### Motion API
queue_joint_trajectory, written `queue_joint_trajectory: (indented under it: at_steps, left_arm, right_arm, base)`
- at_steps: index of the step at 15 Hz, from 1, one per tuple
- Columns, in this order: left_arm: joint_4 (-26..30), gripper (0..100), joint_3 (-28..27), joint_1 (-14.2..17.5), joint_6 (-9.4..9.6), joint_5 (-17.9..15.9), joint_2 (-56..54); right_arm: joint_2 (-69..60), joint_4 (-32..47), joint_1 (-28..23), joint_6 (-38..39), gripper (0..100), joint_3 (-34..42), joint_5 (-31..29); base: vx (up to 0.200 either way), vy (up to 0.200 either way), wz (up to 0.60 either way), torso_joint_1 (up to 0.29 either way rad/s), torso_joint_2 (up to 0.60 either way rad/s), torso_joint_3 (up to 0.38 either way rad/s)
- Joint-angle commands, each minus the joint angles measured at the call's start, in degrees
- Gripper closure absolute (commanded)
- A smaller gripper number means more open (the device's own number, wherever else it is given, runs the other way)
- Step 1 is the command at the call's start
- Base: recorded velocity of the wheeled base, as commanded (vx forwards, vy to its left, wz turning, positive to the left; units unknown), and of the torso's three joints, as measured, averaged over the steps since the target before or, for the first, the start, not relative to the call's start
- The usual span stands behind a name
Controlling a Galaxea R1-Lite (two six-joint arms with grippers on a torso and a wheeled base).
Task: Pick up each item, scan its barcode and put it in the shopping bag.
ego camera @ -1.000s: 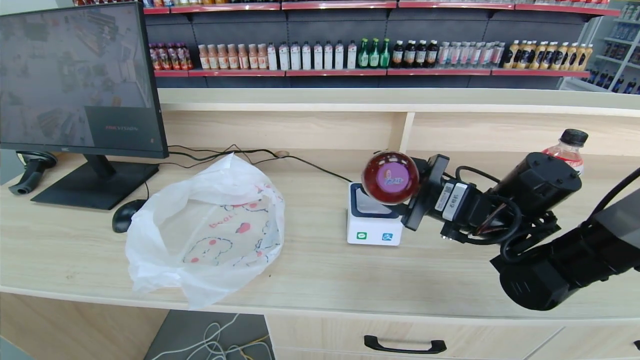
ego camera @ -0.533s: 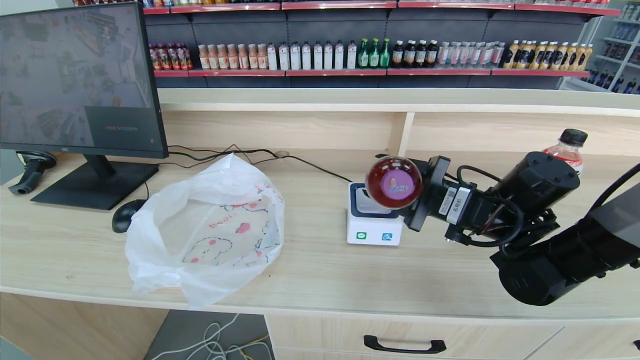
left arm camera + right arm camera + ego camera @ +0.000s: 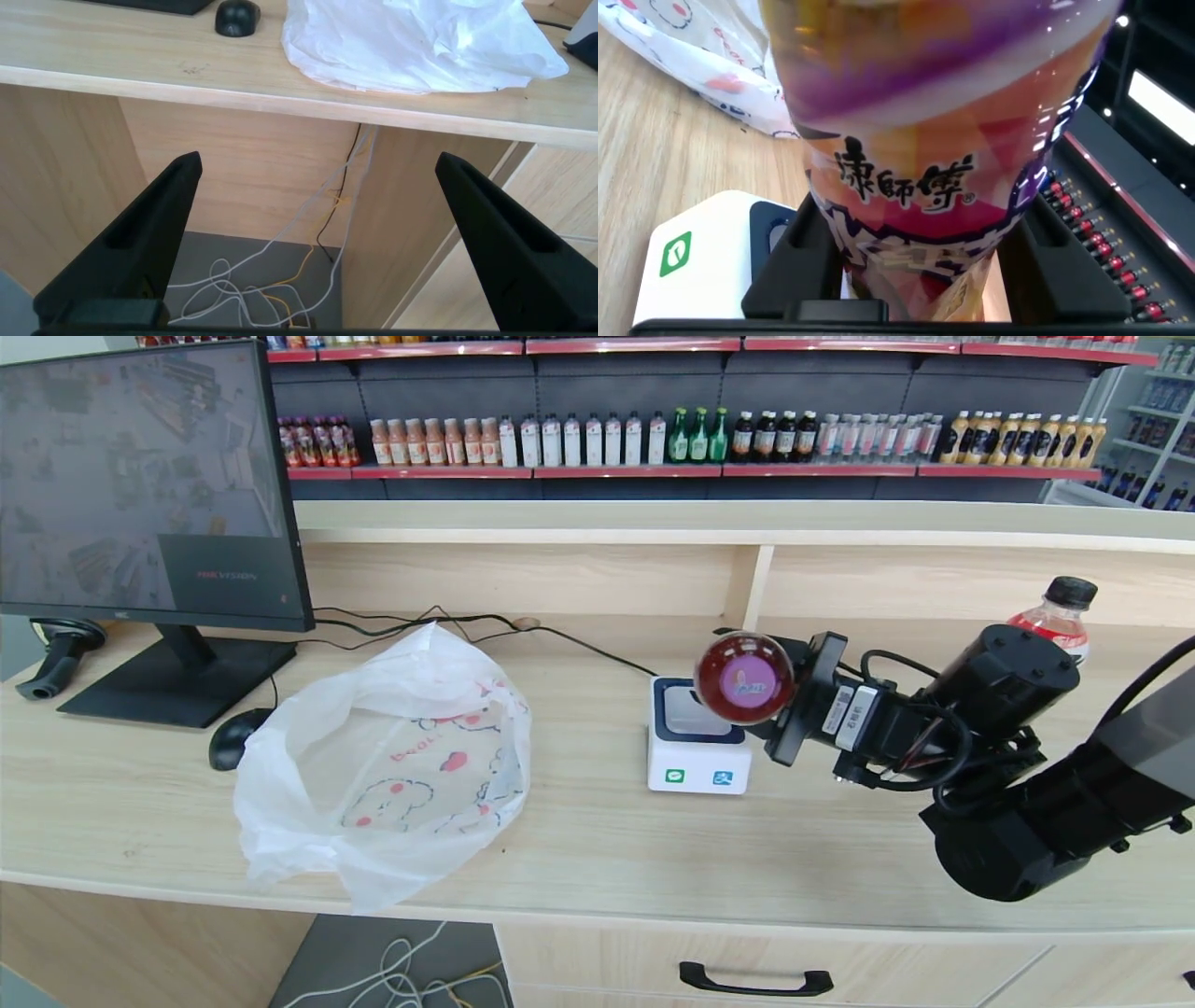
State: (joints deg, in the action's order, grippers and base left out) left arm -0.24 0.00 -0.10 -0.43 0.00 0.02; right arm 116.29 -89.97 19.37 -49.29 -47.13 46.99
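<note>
1. Shelves of drinks line the back wall. In front of them, the wooden counter [image 3: 597,840] carries a white scanner [image 3: 697,747] and, to its left, the crumpled shopping bag [image 3: 392,775].
2. The right gripper [image 3: 915,266] is clamped on a dark red bottle [image 3: 744,678], with a finger pressed against each side of its body.
3. That bottle lies nearly level, cap toward the head camera, hanging just above the scanner's window.
4. The left gripper [image 3: 318,233] is spread wide with nothing in it, below the counter's front edge.
5. I judge scanning to be the step in hand. The bag lies left of the bottle, past the scanner, so the right arm would have to carry the bottle across.
</note>
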Motion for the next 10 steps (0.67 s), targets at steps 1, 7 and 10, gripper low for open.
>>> queue_joint_trajectory:
  at_steps: [1,7,10]
  left_arm:
    - [0.0,0,0.0,0.0,-0.01,0.0,0.0]
    - [0.0,0,0.0,0.0,-0.01,0.0,0.0]
    - [0.1,0,0.0,0.0,0.08,0.0,0.0]
  right_arm:
    - [0.3,0.0,0.0,0.0,100,0.1,-0.1]
    - [-0.5,0.0,0.8,0.5,100,0.1,-2.7]
    - [-2.1,0.0,3.0,2.4,100,0.5,-5.1]
  base:
    - [0.000,0.000,0.00,0.000,0.00,0.000]
    - [0.000,0.000,0.00,0.000,0.00,0.000]
    - [0.000,0.000,0.00,0.000,0.00,0.000]
